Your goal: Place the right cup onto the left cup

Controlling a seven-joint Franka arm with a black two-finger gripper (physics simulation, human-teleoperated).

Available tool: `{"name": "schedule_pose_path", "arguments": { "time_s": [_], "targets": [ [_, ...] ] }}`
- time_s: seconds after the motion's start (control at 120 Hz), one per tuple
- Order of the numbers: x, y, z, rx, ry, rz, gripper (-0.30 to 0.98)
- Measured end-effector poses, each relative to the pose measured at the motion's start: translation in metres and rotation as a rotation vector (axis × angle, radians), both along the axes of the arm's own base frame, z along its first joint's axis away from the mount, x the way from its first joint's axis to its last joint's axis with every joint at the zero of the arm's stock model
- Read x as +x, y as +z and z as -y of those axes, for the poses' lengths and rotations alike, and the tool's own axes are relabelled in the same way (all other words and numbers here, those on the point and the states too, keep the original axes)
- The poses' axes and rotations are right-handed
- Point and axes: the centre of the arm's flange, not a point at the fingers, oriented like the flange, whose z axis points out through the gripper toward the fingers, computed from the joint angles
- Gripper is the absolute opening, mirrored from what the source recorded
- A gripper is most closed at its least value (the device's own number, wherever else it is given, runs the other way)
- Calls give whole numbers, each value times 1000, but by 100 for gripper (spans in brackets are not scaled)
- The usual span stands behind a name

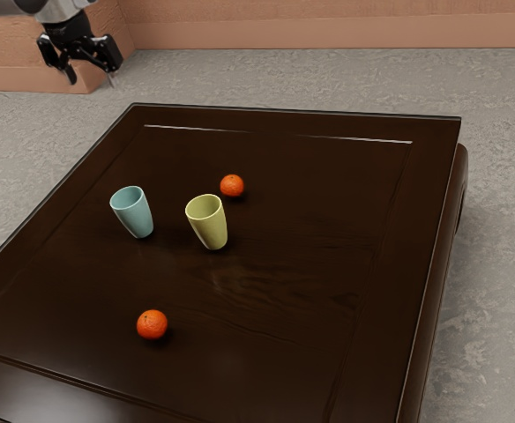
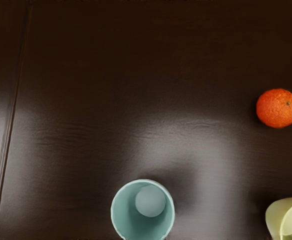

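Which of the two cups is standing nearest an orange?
The yellow cup: one orange lies just past it in the exterior view; the teal cup has no orange so close.

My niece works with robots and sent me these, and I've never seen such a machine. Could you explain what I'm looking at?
They are computer-made pictures of a robot arm at a table. It ends in a black gripper, a hand with two fingers.

The exterior view is taken from beside the arm. There the gripper hangs at the upper left, beyond the table's far edge, its fingers apart and holding nothing.

The wrist view comes from a camera on the hand itself, looking down.

On the dark tabletop stand a blue-green cup and a yellow-green cup, a little apart. Two oranges lie there too: a far orange behind the cups and a near orange in front of them.
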Motion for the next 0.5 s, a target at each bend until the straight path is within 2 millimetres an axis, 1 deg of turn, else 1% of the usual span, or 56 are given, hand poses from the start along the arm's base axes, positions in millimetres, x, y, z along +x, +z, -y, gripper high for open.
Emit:
{"name": "schedule_pose_path", "arguments": {
  "time_s": [0.033,0.075,0.133,0.158,0.192,0.233,0.275,0.325,0.375,0.442,0.5],
  "targets": [
    [-7,3,13,-11,-30,-5,67],
    [-13,1,19,-24,-53,-17,67],
    [-8,-18,30,-29,-66,-46,67],
    [-4,-31,42,-33,-73,-66,67],
    [1,-53,65,-42,-84,-96,67],
    [3,-91,91,-60,-87,-142,67],
    [1,-129,107,-78,-74,-180,67],
    [-1,-161,124,-98,-51,-201,67],
    [-4,-184,141,-111,-29,-206,67],
    [-8,-207,161,-123,-2,-202,67],
    [-12,-225,173,-129,25,-195,67]
  ]
}}
